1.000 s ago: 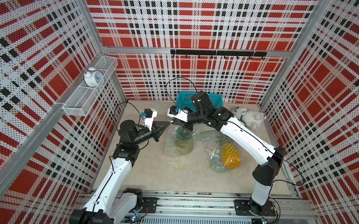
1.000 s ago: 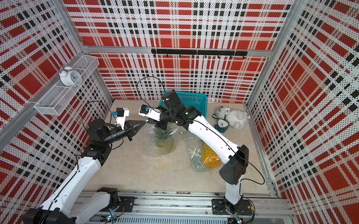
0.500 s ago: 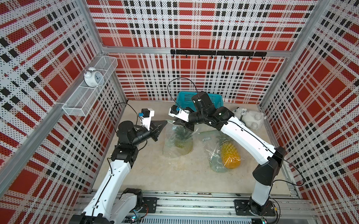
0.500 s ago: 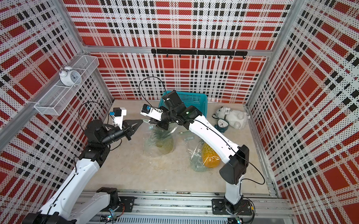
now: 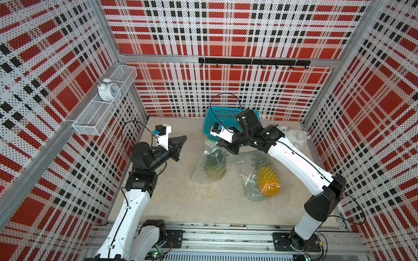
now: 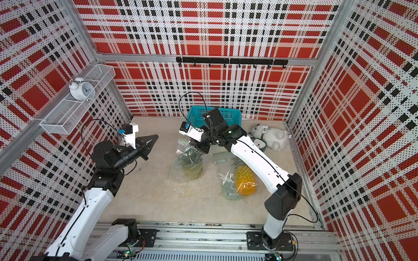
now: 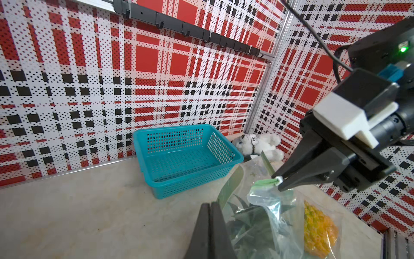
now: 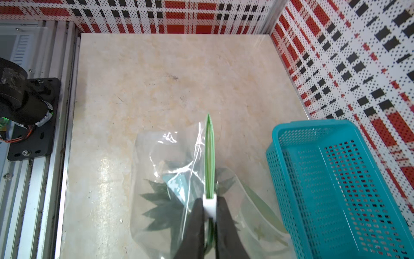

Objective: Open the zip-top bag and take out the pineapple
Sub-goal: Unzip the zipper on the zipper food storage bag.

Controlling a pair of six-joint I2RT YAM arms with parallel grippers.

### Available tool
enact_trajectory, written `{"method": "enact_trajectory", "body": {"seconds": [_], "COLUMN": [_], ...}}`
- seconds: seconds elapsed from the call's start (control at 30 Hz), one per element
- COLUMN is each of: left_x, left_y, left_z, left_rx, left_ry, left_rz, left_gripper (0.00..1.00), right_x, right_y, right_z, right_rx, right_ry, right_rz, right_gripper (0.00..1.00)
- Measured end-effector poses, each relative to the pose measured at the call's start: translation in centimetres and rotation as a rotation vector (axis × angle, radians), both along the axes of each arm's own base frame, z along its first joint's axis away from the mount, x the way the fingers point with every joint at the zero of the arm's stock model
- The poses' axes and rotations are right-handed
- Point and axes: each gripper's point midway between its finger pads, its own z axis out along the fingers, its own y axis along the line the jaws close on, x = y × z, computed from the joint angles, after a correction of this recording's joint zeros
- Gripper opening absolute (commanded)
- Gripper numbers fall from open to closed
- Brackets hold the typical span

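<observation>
Clear zip-top bag (image 5: pixel 208 149) slumped mid-bench (image 5: pixel 177 197), pineapple (image 5: pixel 213 170) inside, leafy crown toward bag mouth. At bag top, right tool (image 7: pixel 279 180) clamps white slider (image 8: pixel 210 201) on end of green zip strip (image 8: pixel 210 157); bag hangs from that grip. On bag's left side, left tool (image 5: pixel 184 138) closed, empty, well apart from bag. Second bagged pineapple (image 5: pixel 267 181) lies just right of bag; teal basket (image 5: pixel 208 130) behind.
</observation>
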Motion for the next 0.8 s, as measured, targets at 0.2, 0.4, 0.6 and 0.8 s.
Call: {"method": "enact_trajectory", "body": {"seconds": [0.2, 0.4, 0.6, 0.8], "left_x": [-0.7, -1.1, -1.3, -1.0], "left_y": [-1.3, -3.3, -5.5, -6.3], "left_z": [0.5, -1.0, -0.8, -0.8], "left_rx": [-0.012, 0.005, 0.046, 0.062], "left_ry": [-0.02, 0.017, 0.012, 0.008], "left_rz": [-0.1, -0.211, -0.284, -0.305], "left_gripper": [0.27, 0.57, 0.58, 0.54], "right_x": [-0.3, -0.8, -1.1, -1.3], "right_y": [0.0, 0.8, 1.7, 2.1], "right_z": [0.0, 2.4, 3.3, 3.0], "right_rx": [0.014, 0.075, 0.109, 0.108], "right_ry": [0.015, 0.002, 0.017, 0.037], "right_rz": [0.014, 0.061, 0.106, 0.131], "right_gripper": [0.03, 0.03, 0.03, 0.03]}}
